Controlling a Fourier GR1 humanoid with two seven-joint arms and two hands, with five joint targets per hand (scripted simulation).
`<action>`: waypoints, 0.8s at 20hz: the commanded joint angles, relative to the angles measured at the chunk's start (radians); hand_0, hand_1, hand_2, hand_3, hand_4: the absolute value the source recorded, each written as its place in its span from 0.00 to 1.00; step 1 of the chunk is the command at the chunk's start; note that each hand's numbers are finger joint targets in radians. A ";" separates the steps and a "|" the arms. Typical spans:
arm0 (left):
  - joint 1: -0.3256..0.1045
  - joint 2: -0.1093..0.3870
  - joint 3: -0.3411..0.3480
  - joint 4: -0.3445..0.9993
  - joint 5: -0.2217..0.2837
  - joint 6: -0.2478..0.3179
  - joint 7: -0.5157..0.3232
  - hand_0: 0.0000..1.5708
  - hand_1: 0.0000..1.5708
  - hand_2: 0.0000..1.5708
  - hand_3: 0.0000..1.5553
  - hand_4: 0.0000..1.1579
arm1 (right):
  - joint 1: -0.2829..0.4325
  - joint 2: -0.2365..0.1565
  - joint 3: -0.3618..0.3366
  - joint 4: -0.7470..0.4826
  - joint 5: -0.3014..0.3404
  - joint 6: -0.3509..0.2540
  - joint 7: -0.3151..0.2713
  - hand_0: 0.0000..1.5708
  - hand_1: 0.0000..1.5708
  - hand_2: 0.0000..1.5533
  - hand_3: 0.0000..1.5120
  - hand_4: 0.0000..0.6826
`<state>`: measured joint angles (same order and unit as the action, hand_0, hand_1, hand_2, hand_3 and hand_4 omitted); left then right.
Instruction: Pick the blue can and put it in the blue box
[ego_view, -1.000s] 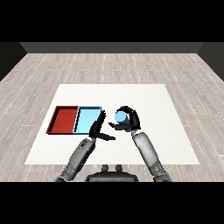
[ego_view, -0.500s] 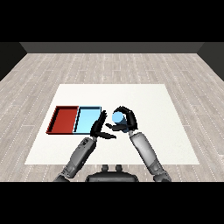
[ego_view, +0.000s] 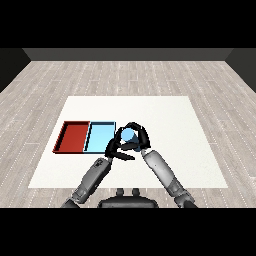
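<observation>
The blue can (ego_view: 128, 136) is held above the table by my right hand (ego_view: 138, 140), whose fingers and thumb curl round it. It hangs just right of the light blue tray (ego_view: 99, 136), close to that tray's right edge. My left hand (ego_view: 114, 150) sits low beside the can, fingers relaxed and pointing to the back along its left side, only the thumb pointing right, holding nothing. The can's lower part is hidden by the two hands.
A red tray (ego_view: 74, 136) lies directly left of the light blue tray, the two touching. Both sit at the left of the white table (ego_view: 180, 130), which spreads wide to the right and behind the hands.
My right hand has carried the blue can leftward, toward the light blue tray. The left hand has stayed near the tray's front right corner.
</observation>
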<state>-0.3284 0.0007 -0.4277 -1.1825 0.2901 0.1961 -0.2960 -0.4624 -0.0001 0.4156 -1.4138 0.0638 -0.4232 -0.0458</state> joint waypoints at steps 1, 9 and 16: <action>-0.023 -0.001 -0.076 -0.041 0.046 0.095 0.042 0.00 0.00 0.00 0.00 0.00 | 0.028 0.000 -0.014 0.031 -0.032 0.026 -0.073 0.93 0.93 0.93 0.92 0.90; -0.059 -0.001 0.001 0.024 0.048 -0.003 -0.003 0.00 0.00 0.00 0.00 0.00 | -0.032 0.000 -0.010 0.006 -0.136 -0.017 -0.035 0.93 0.93 0.94 0.92 0.87; -0.127 -0.001 -0.119 0.091 0.102 0.142 0.007 0.00 0.00 0.00 0.00 0.36 | -0.021 0.000 0.021 0.081 -0.252 -0.034 -0.148 0.94 0.94 0.94 0.92 0.87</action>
<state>-0.4553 0.0001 -0.5229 -1.0752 0.4145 0.2781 -0.3395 -0.4548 -0.0011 0.4497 -1.3912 -0.1197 -0.4542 -0.1353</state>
